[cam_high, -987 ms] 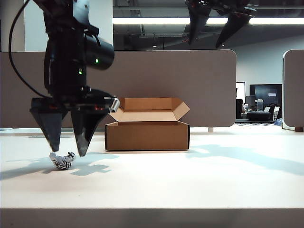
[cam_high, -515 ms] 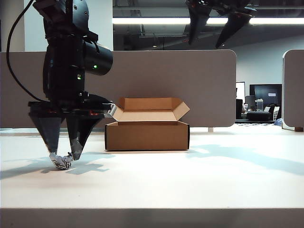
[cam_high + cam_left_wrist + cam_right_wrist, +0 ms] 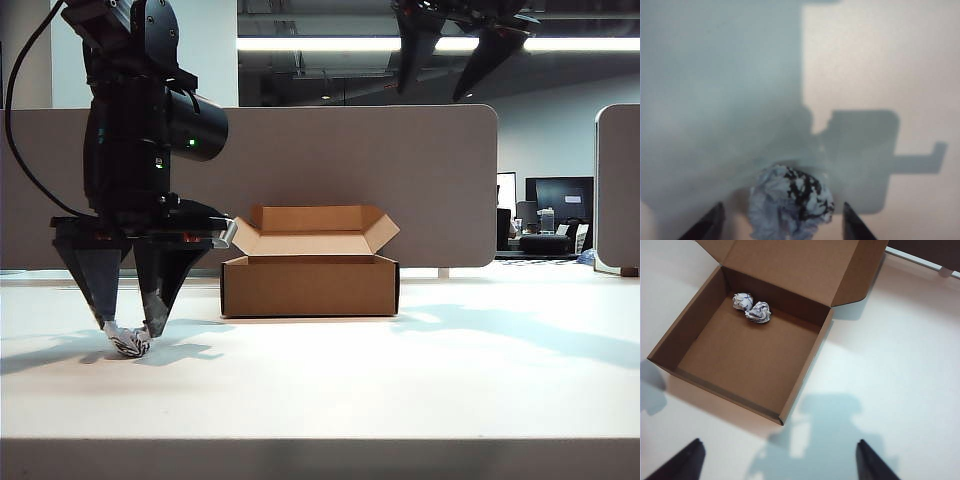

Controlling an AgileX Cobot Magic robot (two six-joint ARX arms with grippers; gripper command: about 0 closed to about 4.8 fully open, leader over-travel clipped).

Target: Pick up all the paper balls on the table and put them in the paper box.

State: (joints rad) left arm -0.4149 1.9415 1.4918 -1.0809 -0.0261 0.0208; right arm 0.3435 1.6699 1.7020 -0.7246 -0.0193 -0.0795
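One paper ball [image 3: 129, 344] [image 3: 790, 202], white with dark print, lies on the off-white table [image 3: 400, 380] at the left. My left gripper [image 3: 128, 328] [image 3: 782, 227] points down over it, open, a fingertip on each side at table level and a small gap showing beside each. The brown paper box [image 3: 310, 286] [image 3: 700, 325] stands open mid-table. Two more paper balls [image 3: 742, 300] [image 3: 759, 312] rest together in a far corner of its floor. My right gripper [image 3: 433, 92] [image 3: 780, 467] hangs high above the box, open and empty.
A grey-brown partition panel [image 3: 420, 180] runs behind the box along the table's back edge. A second panel [image 3: 618, 190] stands at the far right. The box's lid and its two side flaps are folded outward.
My left gripper has sunk toward the table and drifted slightly left, its fingers narrowing around the paper ball. The right gripper has stayed in place.
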